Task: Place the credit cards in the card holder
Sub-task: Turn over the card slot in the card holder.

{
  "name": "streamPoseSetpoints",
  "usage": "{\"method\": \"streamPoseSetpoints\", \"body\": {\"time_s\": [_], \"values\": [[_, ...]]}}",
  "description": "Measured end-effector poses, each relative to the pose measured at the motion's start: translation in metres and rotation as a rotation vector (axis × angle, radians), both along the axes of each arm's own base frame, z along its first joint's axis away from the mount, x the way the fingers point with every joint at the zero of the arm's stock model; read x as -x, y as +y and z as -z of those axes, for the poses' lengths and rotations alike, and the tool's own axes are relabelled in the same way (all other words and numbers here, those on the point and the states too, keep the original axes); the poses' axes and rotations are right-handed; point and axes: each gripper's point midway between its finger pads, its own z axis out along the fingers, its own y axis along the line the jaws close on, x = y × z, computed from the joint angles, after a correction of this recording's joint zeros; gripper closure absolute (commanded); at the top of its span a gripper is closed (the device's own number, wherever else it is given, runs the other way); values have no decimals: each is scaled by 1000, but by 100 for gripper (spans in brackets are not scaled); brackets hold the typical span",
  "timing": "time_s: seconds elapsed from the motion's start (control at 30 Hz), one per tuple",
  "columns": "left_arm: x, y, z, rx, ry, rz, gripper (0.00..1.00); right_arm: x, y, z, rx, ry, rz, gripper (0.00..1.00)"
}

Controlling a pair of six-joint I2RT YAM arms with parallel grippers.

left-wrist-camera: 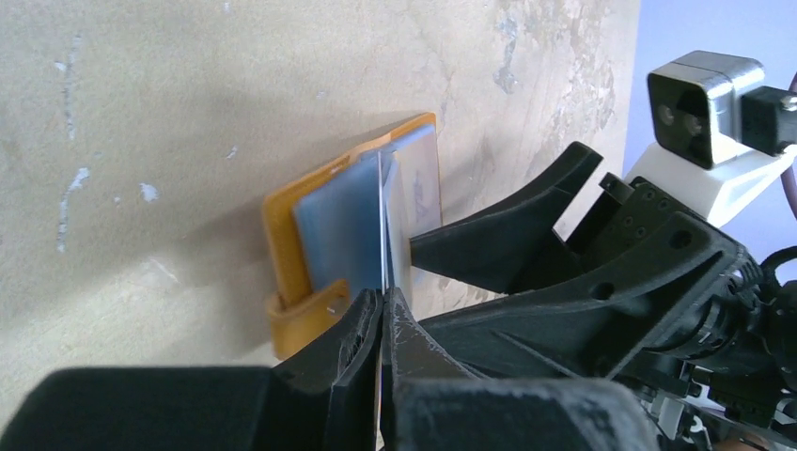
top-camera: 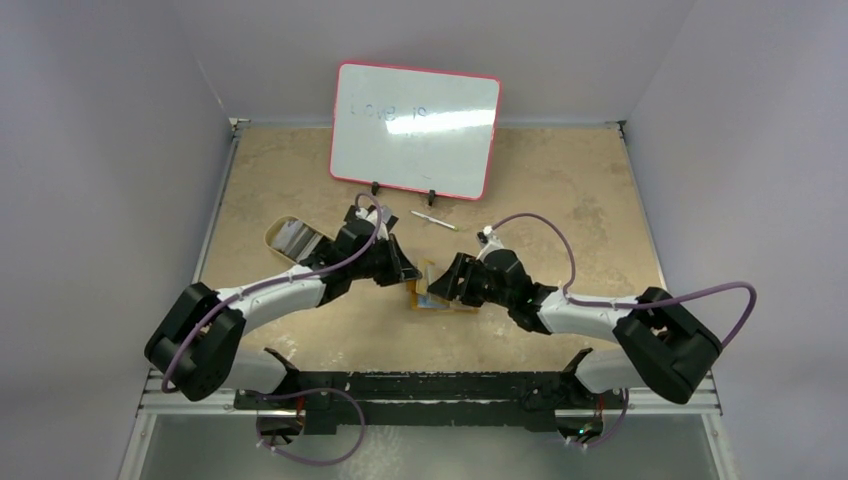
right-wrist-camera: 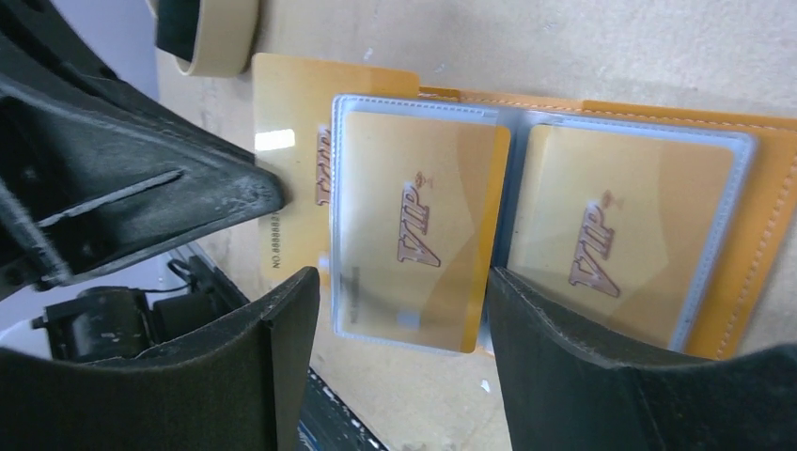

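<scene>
The orange-tan card holder [top-camera: 441,298] lies open between both arms, its clear sleeves [right-wrist-camera: 628,141] showing. Two orange-yellow credit cards [right-wrist-camera: 414,202] marked VIP sit inside sleeves. My left gripper [left-wrist-camera: 383,297] is shut on the edge of a third orange-yellow card [right-wrist-camera: 285,113], seen edge-on [left-wrist-camera: 382,225] in the left wrist view, with its far part tucked behind the left sleeve. My right gripper [right-wrist-camera: 399,278] is open, its fingers [right-wrist-camera: 282,319] standing either side of the left sleeve's lower end without touching it. From above, the left gripper [top-camera: 405,272] and the right gripper [top-camera: 447,283] meet over the holder.
An oval tan tin dish [top-camera: 290,238] sits behind the left arm, its rim [right-wrist-camera: 202,42] well away from the held card. A slim pen [top-camera: 435,220] lies in front of the red-framed whiteboard [top-camera: 415,130]. The right finger [left-wrist-camera: 507,246] reaches close beside the holder.
</scene>
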Motion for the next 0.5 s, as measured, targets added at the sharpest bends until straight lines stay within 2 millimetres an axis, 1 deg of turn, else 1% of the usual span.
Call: {"method": "streamPoseSetpoints", "body": {"time_s": [0.1, 0.23, 0.33, 0.5], "values": [[2, -5, -2, 9, -5, 3, 100, 2, -5, 6, 53, 28, 2, 29], [4, -15, -2, 29, -10, 17, 100, -2, -10, 1, 103, 28, 21, 27], [6, -23, 3, 37, 4, 27, 100, -5, -11, -3, 124, 21, 25, 24], [9, -28, 12, 30, 19, 36, 100, -4, -18, 2, 180, 36, 29, 19]]}}
